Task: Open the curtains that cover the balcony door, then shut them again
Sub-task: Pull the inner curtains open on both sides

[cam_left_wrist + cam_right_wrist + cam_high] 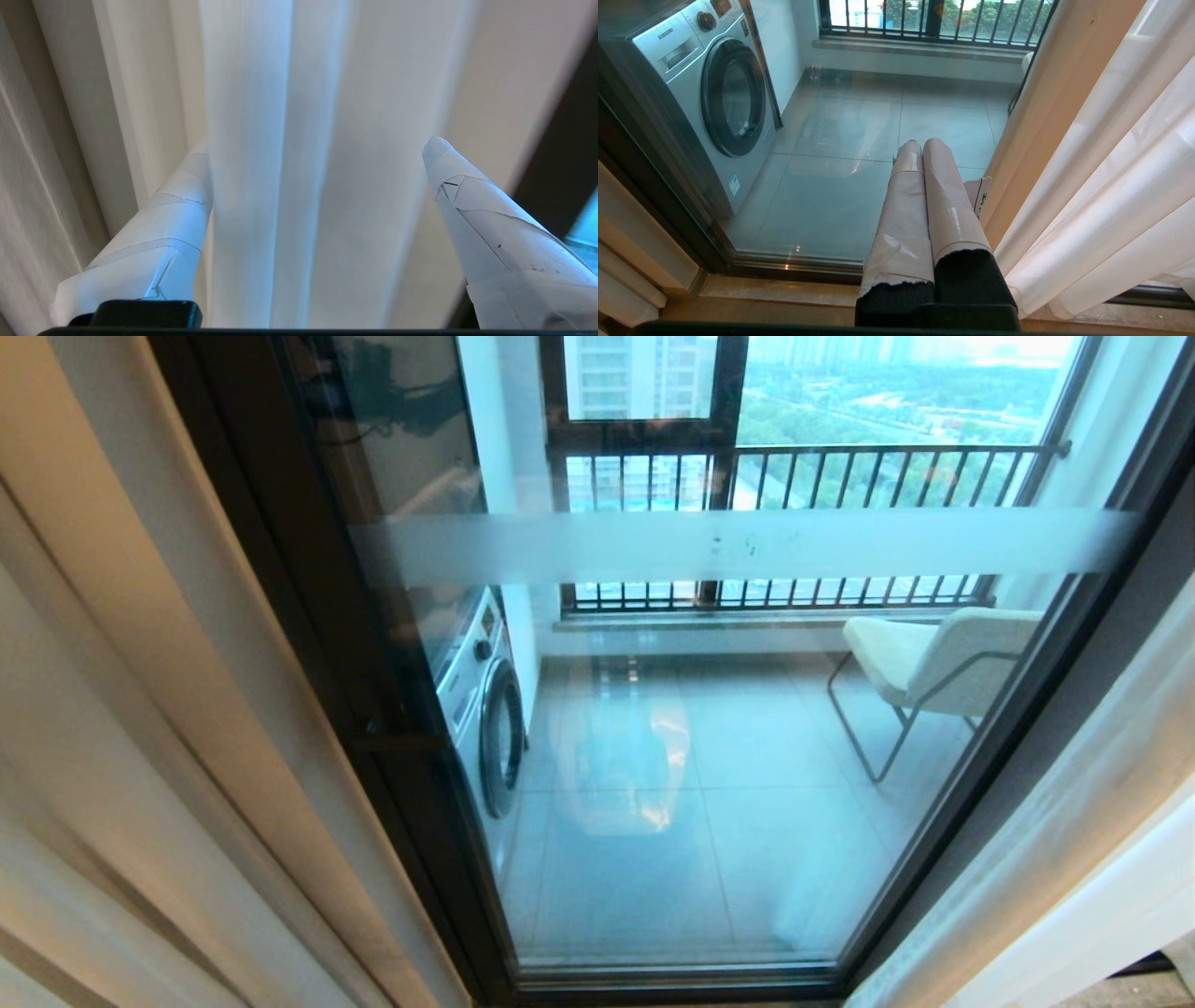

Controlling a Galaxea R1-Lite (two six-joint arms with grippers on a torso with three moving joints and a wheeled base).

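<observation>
writing: "samsung" reads on the washing machine front – its other labels are too small to read.
curtains: drawn aside, bunched at the left of the glass, more sheer folds at the right.
balcony door: uncovered in the middle, one frosted band across the glass, dark frame around it.
left gripper: fingers spread wide, a sheer fold between them – no clamp on it.
right gripper: two taped fingers pressed together, holding nothing, low and near the door's bottom rail.
beyond the glass: one washing machine on the left, one pale chair on the right, a barred railing at the far side.
</observation>
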